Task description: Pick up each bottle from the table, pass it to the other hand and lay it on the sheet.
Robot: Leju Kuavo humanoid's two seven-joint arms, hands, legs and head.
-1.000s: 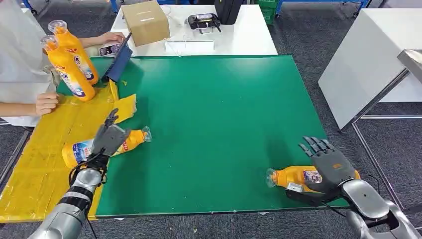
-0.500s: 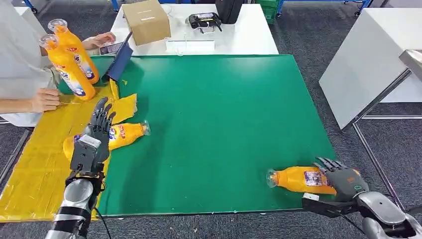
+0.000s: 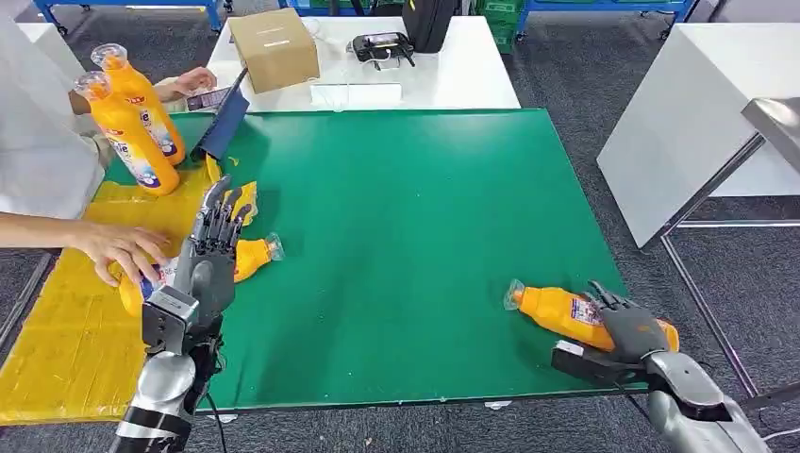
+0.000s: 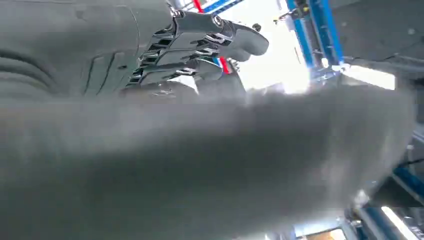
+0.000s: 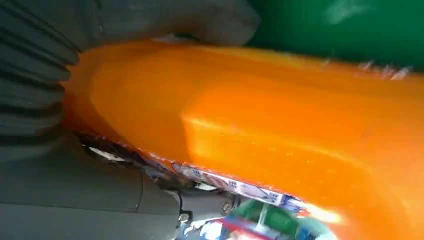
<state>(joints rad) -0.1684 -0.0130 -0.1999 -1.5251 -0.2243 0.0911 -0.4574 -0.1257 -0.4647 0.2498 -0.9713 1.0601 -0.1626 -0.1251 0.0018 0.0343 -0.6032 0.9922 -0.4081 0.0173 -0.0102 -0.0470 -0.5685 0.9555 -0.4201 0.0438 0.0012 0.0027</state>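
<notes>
An orange bottle (image 3: 555,310) lies near the front right corner of the green mat (image 3: 415,208). My right hand (image 3: 630,329) grips its body, fingers curled over the label; the right wrist view shows the bottle (image 5: 280,130) pressed against that hand (image 5: 65,170), thumb across it. A second orange bottle (image 3: 251,256) lies at the edge of the yellow sheet (image 3: 66,330), cap toward the mat. My left hand (image 3: 213,257) hovers above it, raised with fingers spread and holding nothing; its fingers (image 4: 200,45) stand apart. A person's hand (image 3: 125,249) rests on that bottle's base end.
Two orange bottles (image 3: 132,118) stand upright at the sheet's far end beside the person. A white table (image 3: 443,66) behind the mat carries a cardboard box (image 3: 275,42) and a black device (image 3: 383,43). Another white table (image 3: 698,113) stands on the right.
My left hand lifted off the bottle on the sheet and rose, fingers spread. A person's hand reached onto that bottle. My right hand closed around the right bottle, whose neck swung farther from me.
</notes>
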